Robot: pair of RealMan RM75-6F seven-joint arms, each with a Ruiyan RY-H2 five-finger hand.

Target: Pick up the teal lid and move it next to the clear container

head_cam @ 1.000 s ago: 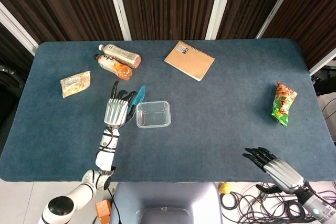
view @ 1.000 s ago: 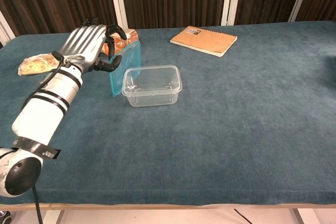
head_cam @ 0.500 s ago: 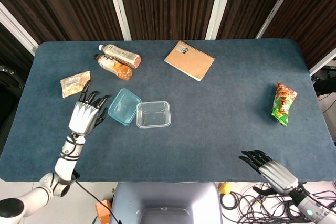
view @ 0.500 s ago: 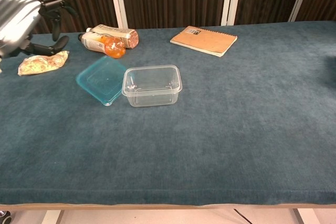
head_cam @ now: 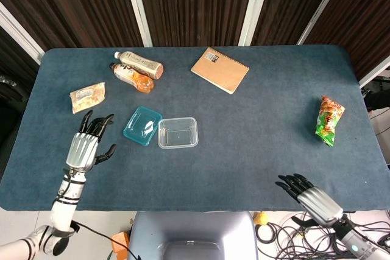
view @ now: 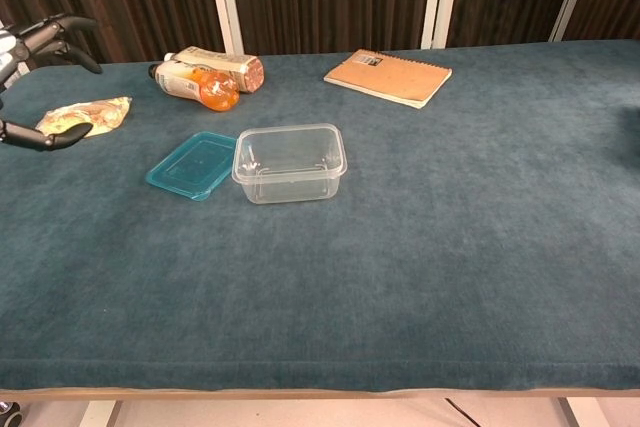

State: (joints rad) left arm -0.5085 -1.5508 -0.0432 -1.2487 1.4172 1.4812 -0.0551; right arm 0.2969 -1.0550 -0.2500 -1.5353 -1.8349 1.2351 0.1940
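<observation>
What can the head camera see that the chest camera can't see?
Only the head view shows the green snack bag at the table's right side, the right hand low by the near edge, and the whole left hand, open and holding nothing. The chest view shows only the left hand's fingertips at its left edge, and nothing that the head view lacks. Both show the teal lid lying flat beside the clear container, two bottles, the notebook and the yellowish snack packet.

left hand (view: 30, 77) cut by chest view's edge, bottle labels unreadable
</observation>
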